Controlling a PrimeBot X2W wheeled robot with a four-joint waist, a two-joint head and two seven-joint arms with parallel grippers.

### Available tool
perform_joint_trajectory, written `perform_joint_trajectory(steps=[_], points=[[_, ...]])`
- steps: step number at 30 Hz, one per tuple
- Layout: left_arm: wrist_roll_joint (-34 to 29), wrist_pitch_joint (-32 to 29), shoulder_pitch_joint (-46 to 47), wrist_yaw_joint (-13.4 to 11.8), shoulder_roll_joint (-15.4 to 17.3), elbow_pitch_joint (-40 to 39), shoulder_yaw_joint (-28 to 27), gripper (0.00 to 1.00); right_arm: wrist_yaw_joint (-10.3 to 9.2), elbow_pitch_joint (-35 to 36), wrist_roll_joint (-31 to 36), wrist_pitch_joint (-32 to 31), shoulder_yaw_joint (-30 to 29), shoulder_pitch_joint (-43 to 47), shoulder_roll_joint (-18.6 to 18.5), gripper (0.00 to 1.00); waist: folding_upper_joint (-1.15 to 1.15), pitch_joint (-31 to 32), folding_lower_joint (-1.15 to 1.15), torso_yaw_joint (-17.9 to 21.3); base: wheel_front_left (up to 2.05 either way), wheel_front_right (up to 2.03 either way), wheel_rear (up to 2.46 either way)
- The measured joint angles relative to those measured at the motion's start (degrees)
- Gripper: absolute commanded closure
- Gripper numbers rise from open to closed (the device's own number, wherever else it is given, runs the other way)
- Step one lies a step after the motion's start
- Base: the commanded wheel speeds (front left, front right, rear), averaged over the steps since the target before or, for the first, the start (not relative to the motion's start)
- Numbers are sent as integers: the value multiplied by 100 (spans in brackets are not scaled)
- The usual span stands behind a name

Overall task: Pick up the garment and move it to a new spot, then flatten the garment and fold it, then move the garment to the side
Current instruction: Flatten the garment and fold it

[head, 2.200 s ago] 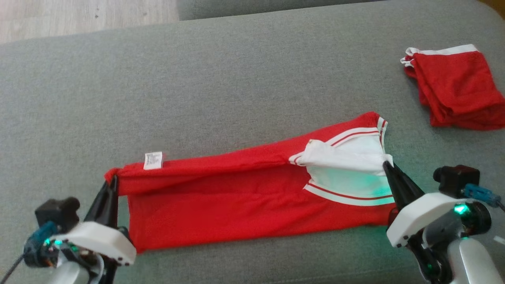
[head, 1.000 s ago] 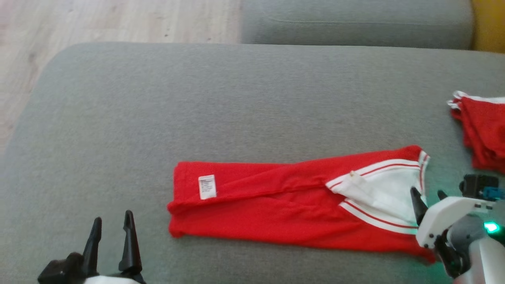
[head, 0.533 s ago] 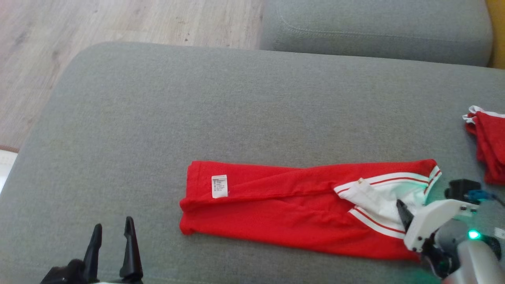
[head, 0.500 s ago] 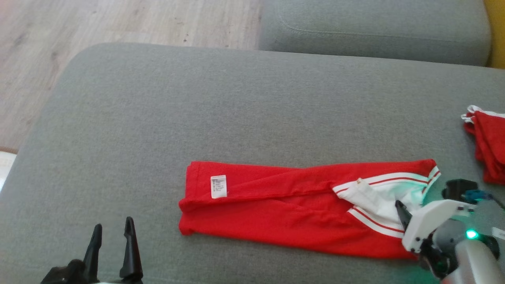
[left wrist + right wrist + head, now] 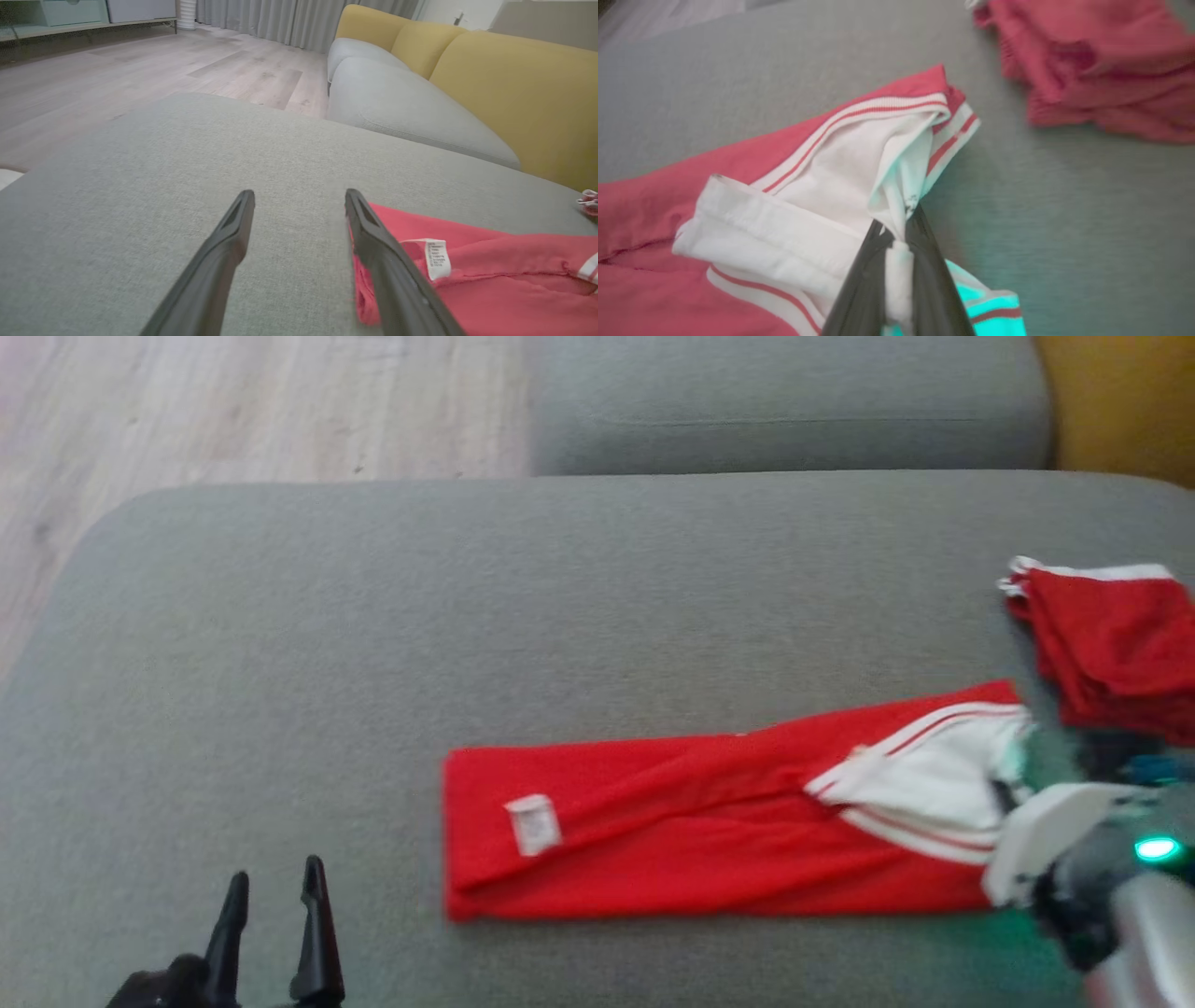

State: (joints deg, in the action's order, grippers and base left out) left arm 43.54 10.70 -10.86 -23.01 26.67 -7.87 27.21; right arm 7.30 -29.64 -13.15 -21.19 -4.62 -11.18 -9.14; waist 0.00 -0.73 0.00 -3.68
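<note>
The garment (image 5: 672, 826) is red with white striped trim, folded into a long band across the grey cushion (image 5: 467, 616). A white label (image 5: 534, 823) shows near its left end. My right gripper (image 5: 897, 223) is shut on the white fabric at the garment's (image 5: 822, 186) right end, and cloth is pinched between the two dark fingers. In the head view that right gripper (image 5: 1004, 795) sits at the band's right edge. My left gripper (image 5: 275, 894) stands open at the lower left, short of the garment's left end (image 5: 467, 280), with nothing between its fingers (image 5: 233, 233).
A folded red pile (image 5: 1111, 649) with white trim lies on the cushion's right side, close behind my right gripper, and shows too as the red pile (image 5: 1087, 70). Another grey cushion (image 5: 784, 401) and a yellow sofa back (image 5: 514, 84) stand behind. Wood floor (image 5: 233, 411) lies past the left edge.
My right gripper has closed on the white fabric at the garment's right end. The head camera has shifted. The left gripper has opened.
</note>
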Motion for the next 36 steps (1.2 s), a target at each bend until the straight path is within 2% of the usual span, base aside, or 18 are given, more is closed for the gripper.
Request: perform_joint_trajectory(steps=[4,10,20,28,36], points=[[1,34,-8,5,-37,2,45,0,0,555,-125,-188,-274,145,-293,100,0,46,0,240,0,0,0],[1,56,-3,32,-85,33,59,0,0,1397,-431,-495,-332,580,-227,100,0,34,0,420,0,0,0],[1,55,12,62,-86,91,76,0,-1,2585,-832,-976,676,657,245,100,0,22,0,134,0,0,0],[1,55,32,85,-94,119,108,0,-1,2651,-1149,-1054,1608,702,545,100,0,12,0,-201,0,0,0],[0,54,216,135,-191,186,232,0,-1,1795,-1785,-571,2666,193,567,100,0,-50,0,-621,0,0,0]])
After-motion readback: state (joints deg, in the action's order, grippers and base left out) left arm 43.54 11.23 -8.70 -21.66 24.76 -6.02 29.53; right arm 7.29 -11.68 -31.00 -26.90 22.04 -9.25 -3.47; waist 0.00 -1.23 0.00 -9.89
